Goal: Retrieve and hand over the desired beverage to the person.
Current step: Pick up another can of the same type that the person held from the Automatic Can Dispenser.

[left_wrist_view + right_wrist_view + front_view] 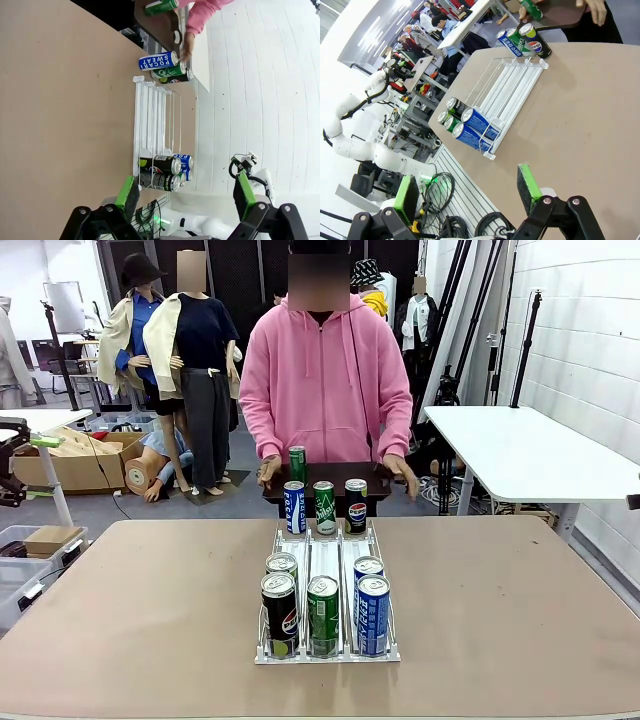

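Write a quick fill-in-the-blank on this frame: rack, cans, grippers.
1. The clear rack has ___ lanes.
2. The single can on the dark tray in front of the person is ___ in colour.
3. The left gripper and the right gripper are both ___.
Missing words: three; green; open.

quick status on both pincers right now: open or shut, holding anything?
Left pincer: open, holding nothing.
Right pincer: open, holding nothing.
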`<state>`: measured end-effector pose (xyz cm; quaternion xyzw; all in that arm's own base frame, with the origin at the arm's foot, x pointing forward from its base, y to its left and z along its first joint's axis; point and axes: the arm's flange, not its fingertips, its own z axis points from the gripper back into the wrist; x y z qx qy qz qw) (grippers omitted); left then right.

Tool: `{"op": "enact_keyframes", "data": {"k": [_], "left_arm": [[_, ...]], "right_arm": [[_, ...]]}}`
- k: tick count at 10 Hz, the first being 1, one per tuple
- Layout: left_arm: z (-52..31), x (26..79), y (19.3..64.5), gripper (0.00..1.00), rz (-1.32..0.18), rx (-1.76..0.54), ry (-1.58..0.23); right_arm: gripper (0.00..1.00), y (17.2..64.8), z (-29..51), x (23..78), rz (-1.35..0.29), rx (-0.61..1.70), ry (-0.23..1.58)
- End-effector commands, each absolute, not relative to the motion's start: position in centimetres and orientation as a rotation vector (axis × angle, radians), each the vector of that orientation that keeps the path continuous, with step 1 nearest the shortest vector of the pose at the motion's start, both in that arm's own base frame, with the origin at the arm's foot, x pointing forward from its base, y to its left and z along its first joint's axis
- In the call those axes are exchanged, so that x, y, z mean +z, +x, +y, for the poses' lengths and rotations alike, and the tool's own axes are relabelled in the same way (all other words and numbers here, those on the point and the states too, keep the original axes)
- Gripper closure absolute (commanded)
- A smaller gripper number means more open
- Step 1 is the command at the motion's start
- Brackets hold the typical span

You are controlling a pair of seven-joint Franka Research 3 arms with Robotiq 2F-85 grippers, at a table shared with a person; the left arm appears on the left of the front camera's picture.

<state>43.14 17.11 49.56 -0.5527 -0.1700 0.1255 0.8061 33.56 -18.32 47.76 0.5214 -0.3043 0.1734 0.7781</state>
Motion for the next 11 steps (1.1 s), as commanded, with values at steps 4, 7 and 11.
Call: {"op": "enact_keyframes", "data": {"k": [4, 7, 11], "left_arm": [[17.08, 49.75, 42.94, 0.0, -0.377, 0.267, -1.177], [17.08, 49.75, 42.94, 0.0, -0.377, 0.267, -1.177], [17.08, 49.75, 42.94, 0.0, -0.377, 0.267, -1.177]], "right_arm": [[0.0, 33.63, -18.3, 47.77, -0.669, 0.384, 1.137], [0.0, 33.63, -18.3, 47.77, -0.669, 0.384, 1.137], [0.0, 33.63, -18.3, 47.77, -0.669, 0.384, 1.137]]}}
